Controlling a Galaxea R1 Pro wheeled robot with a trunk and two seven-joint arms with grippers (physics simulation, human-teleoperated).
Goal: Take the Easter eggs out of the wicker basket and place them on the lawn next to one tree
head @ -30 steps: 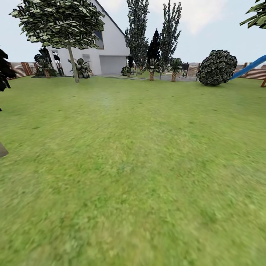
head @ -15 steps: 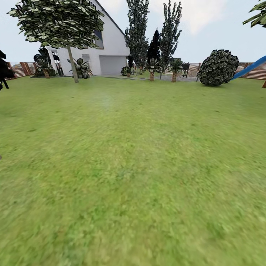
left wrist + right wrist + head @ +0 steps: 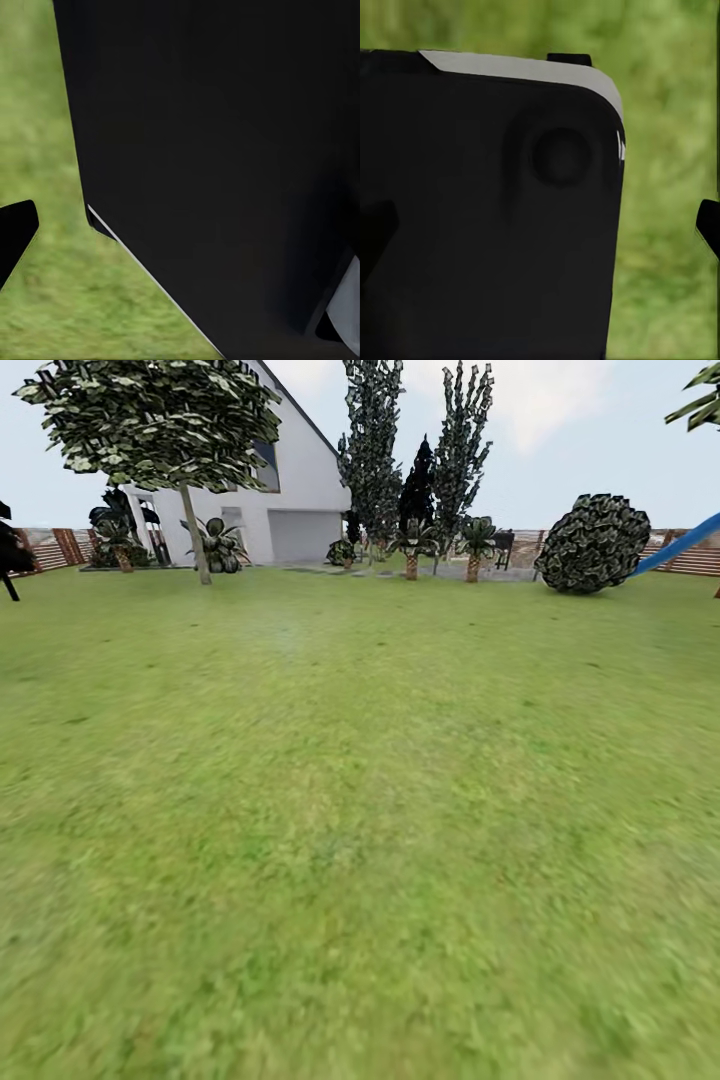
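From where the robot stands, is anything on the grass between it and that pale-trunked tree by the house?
Nothing visible. Open lawn runs unbroken up to the tree at far left, in front of the white house. The round bush sits well off to the right.

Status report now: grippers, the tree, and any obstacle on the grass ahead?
Grippers: state cannot be told. Tree far ahead on the left, across open lawn. Round bush far right, off the line.

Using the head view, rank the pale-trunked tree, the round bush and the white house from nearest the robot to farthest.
1. Round bush, far right on the lawn, tied with the tree, far left. Their bases sit at nearly the same depth, so the order is too close to call.
2. White house, behind the tree and past the lawn's far edge, is plainly farthest.
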